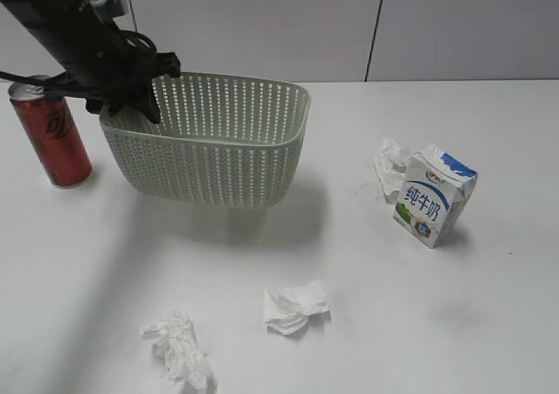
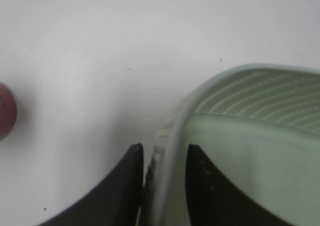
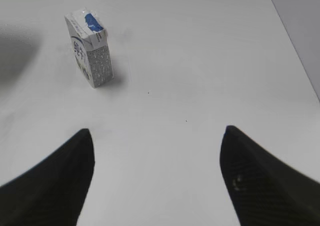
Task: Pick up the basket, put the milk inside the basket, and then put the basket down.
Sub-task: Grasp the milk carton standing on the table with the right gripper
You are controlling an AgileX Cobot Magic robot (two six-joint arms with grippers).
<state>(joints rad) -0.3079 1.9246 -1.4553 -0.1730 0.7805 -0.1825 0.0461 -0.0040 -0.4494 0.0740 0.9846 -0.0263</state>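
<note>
The basket (image 1: 218, 145), pale green with perforated walls, hangs tilted just above the worktop (image 1: 367, 324), its left rim pinched by the left tool (image 2: 164, 158). It looks light and slightly flexible, so a rim grip should do. The milk (image 1: 432, 195) stands well right; the right tool (image 3: 156, 178) gapes wide.

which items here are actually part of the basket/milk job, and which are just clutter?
Job: basket, clamped at its rim by the left gripper; milk, standing ahead of the open right gripper.
Clutter: red can; three crumpled tissues.
</note>
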